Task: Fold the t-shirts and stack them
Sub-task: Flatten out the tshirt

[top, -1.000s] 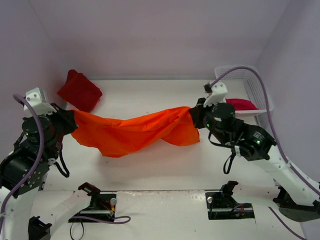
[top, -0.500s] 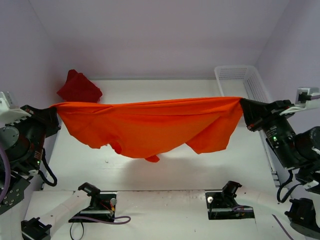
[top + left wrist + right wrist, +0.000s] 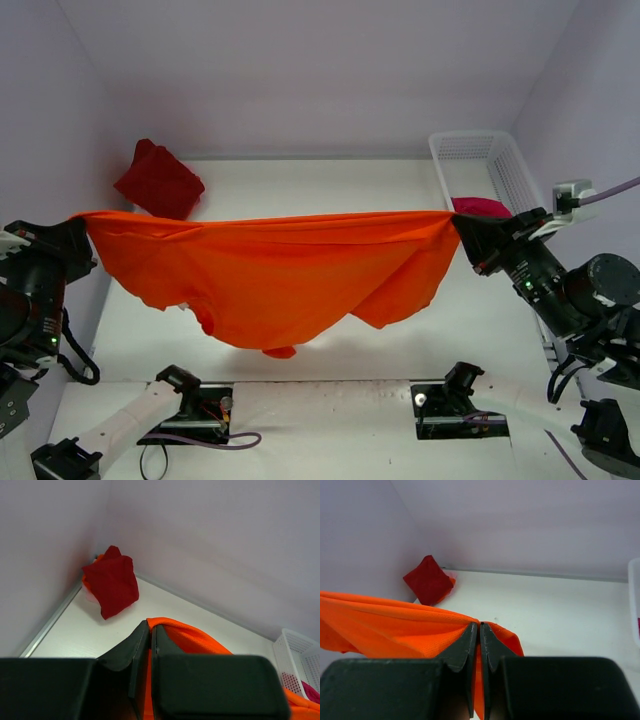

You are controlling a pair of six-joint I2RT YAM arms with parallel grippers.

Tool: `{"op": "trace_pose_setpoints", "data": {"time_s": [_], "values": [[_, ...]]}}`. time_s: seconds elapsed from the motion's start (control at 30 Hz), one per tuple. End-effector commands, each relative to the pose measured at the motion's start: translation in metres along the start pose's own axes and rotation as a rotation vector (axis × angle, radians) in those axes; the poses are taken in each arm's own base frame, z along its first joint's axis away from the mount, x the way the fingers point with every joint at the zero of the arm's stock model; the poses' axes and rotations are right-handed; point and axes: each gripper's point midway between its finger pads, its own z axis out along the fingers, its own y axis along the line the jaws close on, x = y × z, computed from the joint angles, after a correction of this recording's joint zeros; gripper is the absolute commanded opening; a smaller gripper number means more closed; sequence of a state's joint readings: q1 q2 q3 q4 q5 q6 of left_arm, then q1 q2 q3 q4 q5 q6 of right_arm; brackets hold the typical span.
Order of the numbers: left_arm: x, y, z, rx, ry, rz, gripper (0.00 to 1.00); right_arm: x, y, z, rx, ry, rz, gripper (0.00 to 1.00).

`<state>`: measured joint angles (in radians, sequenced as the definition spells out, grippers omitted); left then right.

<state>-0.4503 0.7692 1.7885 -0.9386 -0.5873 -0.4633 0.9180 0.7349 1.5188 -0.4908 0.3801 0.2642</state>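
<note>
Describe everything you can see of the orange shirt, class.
The orange shirt is plain, soft, finely woven cloth. It hangs spread wide in the air above the table, top edge pulled nearly straight, the rest sagging in loose folds. The left fingers pinch one top corner, the right fingers the other, both shut.

No legible text, label, brand, number or sign is found in any of the 3 views; all visible surfaces are unmarked.
</note>
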Motion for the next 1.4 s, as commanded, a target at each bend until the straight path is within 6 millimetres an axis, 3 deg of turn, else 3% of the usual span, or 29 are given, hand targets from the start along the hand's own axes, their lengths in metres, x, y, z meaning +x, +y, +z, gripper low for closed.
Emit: {"op": "trace_pose_setpoints", "data": {"time_s": [0.0,0.23,0.8,1.07,1.23,1.37], "values": [[-0.028,0.010,-0.005,-0.047,-0.090,-0.001,0.00,-0.006,0.013,0.005,-0.055,-0.032,0.037,0.00],[-0.029,0.009,-0.003,-0.044,-0.102,0.008,0.00,0.024,0.016,0.010,-0.076,0.035,0.047,0.00],[-0.031,-0.039,0.035,0.050,-0.122,0.021,0.00,0.065,0.014,0.023,-0.046,0.128,0.058,0.00],[0.003,-0.055,0.061,0.064,-0.057,0.059,0.00,0.066,0.009,0.026,-0.015,0.125,0.054,0.00],[0.003,-0.059,0.062,0.077,-0.060,0.055,0.00,0.061,0.007,0.024,-0.012,0.110,0.049,0.00],[-0.007,-0.059,0.059,0.081,-0.080,0.054,0.00,0.044,0.007,0.019,-0.018,0.069,0.037,0.00]]}}
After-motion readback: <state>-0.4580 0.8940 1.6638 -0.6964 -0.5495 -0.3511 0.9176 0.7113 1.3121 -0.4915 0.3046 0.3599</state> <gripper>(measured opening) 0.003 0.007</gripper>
